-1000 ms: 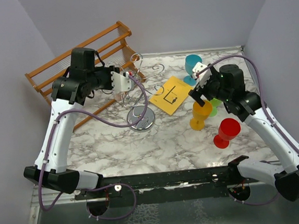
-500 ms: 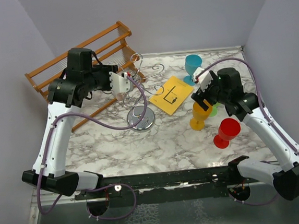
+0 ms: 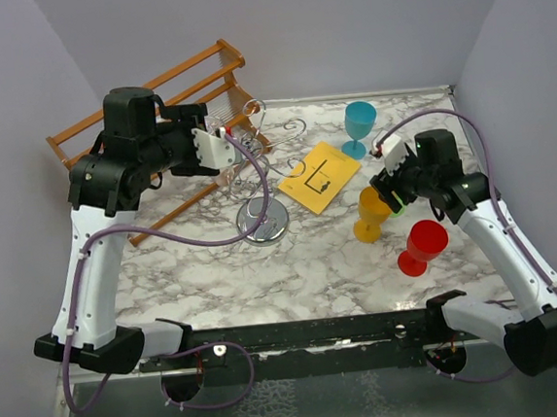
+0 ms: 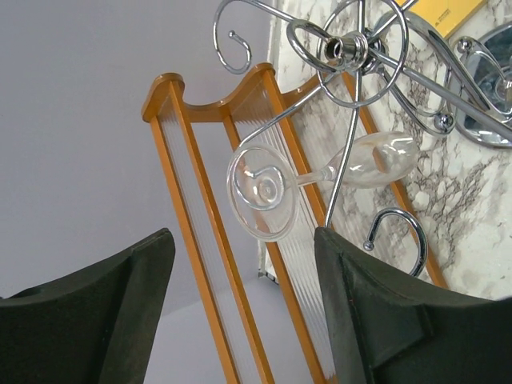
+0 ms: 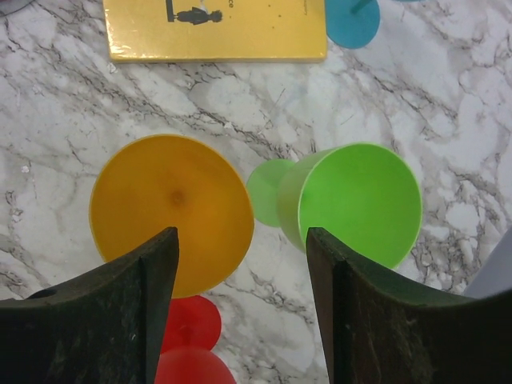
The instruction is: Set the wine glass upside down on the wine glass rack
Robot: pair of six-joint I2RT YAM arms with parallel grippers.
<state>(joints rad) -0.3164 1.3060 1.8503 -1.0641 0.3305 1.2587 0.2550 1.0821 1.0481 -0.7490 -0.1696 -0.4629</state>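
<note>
The left pincer (image 3: pixel 220 147) stands wide open with nothing between its dark fingers (image 4: pixel 104 312). It points at the clear wine glass (image 4: pixel 260 196) from just beside it, not touching. The glass is on the wine glass rack (image 4: pixel 346 50). Its stem passes through one curled chrome arm, so the round foot catches on the wire and carries the weight while the bowl hangs free on the far side. That seems to be why it holds with no grip on it. From this tilted wrist view I cannot tell whether it hangs quite plumb. Behind glass and wire stands the slatted wooden shelf rack (image 4: pixel 200 264), which plays no part, and the marbled desk (image 4: pixel 448 192) shows past the chrome.

By my judgement the hanging is done, and what remains for this arm is a clean retreat without knocking the wire.

The right pincer (image 5: pixel 242 240) is also spread wide and empty. It hovers over an orange goblet (image 5: pixel 170 212) and a green goblet (image 5: pixel 360 200) standing close together, well apart from the rack. A red goblet (image 5: pixel 188 352) stands nearer, with a yellow card (image 5: pixel 216 28) and a teal goblet (image 3: pixel 359 121) farther out
</note>
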